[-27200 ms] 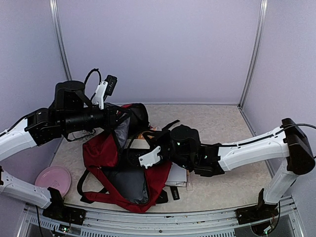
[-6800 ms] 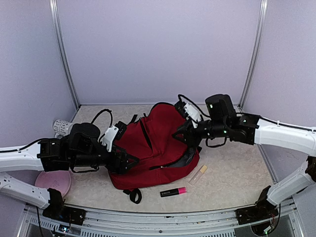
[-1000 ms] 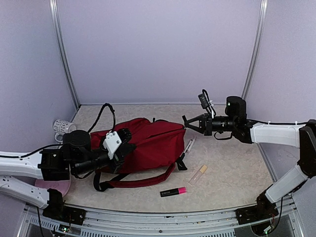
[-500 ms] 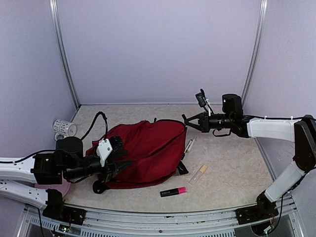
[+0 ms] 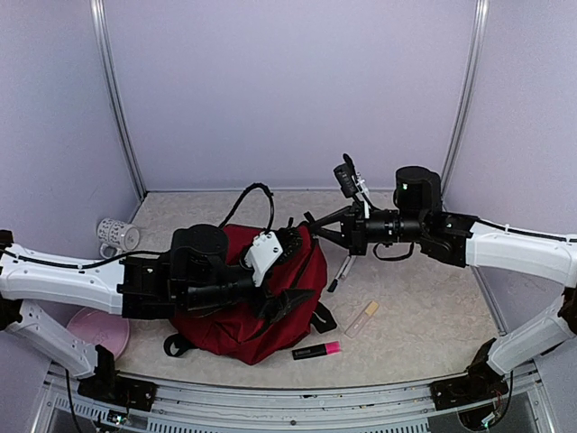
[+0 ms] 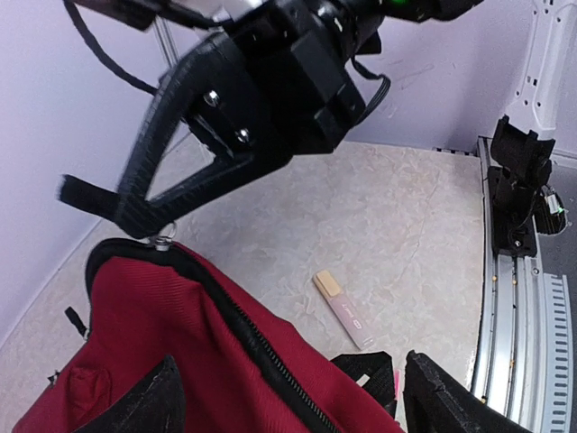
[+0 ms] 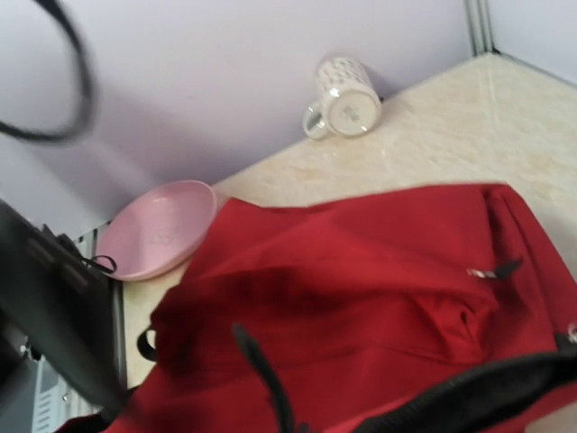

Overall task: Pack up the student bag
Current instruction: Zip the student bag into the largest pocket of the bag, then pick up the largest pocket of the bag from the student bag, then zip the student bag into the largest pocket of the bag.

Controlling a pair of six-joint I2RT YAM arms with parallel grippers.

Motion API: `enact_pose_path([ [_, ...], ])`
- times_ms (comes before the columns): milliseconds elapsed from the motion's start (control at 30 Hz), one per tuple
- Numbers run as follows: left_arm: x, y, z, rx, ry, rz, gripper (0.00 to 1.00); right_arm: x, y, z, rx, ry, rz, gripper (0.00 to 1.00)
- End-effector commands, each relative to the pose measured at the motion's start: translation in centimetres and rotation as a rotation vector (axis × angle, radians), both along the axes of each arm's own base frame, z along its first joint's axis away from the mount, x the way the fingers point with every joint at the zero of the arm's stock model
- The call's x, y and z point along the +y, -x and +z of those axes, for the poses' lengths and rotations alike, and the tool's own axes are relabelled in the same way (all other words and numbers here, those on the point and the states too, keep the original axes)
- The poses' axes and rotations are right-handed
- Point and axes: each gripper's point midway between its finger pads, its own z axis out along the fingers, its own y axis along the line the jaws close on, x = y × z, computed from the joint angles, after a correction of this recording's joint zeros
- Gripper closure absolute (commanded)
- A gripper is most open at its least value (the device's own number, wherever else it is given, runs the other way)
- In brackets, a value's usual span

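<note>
The student bag (image 5: pixel 225 323) sits bunched on the table (image 5: pixel 424 316), left of centre, with its far top corner lifted. The right end effector (image 6: pixel 101 200) is pinched shut on a black tab at that corner. The left end effector (image 5: pixel 287 303) hovers over the bag's right side, jaws wide, holding nothing. A pink highlighter (image 5: pixel 315 349) lies just nearer than the bag.

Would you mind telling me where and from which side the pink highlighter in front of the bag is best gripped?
Probably across its middle, straight down from above. The pink highlighter lies flat on the table, long axis roughly along the near edge, bare surface on both long sides; its black end sits near the student bag, crowding an end-on grip.
</note>
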Motion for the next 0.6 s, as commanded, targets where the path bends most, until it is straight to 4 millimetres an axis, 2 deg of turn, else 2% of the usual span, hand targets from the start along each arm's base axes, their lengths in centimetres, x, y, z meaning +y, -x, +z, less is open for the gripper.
enact_pose_path([
  [0, -2.0, -0.4, 1.4, 0.028, 0.058, 0.027, 0.18, 0.6, 1.2, 6.2, -0.117, -0.115, -0.008, 1.0],
  [100, -2.0, -1.5, 0.4, 0.036, 0.029, 0.091, 0.2, 1.2, 1.6, 6.3, -0.118, -0.114, 0.002, 1.0],
  [133, -1.8, -2.0, 0.0, 0.035, 0.014, 0.125, 0.26, 1.3, 1.7, 6.3, -0.119, -0.116, 0.006, 1.0],
  [200, -1.4, -2.6, -0.3, 0.026, -0.01, 0.173, 0.48, 1.3, 2.0, 6.4, -0.119, -0.122, 0.017, 1.0],
  [300, -1.5, -1.6, 0.3, -0.013, -0.005, 0.149, 0.91, 1.1, 1.8, 6.4, -0.138, -0.116, 0.003, 1.0],
  [333, -1.5, -1.0, 0.7, -0.033, 0.003, 0.13, 1.0, 1.0, 1.5, 6.4, -0.148, -0.106, -0.011, 1.0],
  [467, -1.6, 2.0, 1.2, -0.094, -0.006, 0.017, 1.0, -0.2, -0.4, 5.7, -0.162, -0.086, -0.051, 1.0],
  [567, -1.3, 4.5, 1.1, -0.127, -0.032, -0.075, 1.0, -1.8, -3.4, 4.5, -0.148, -0.062, -0.114, 1.0],
])
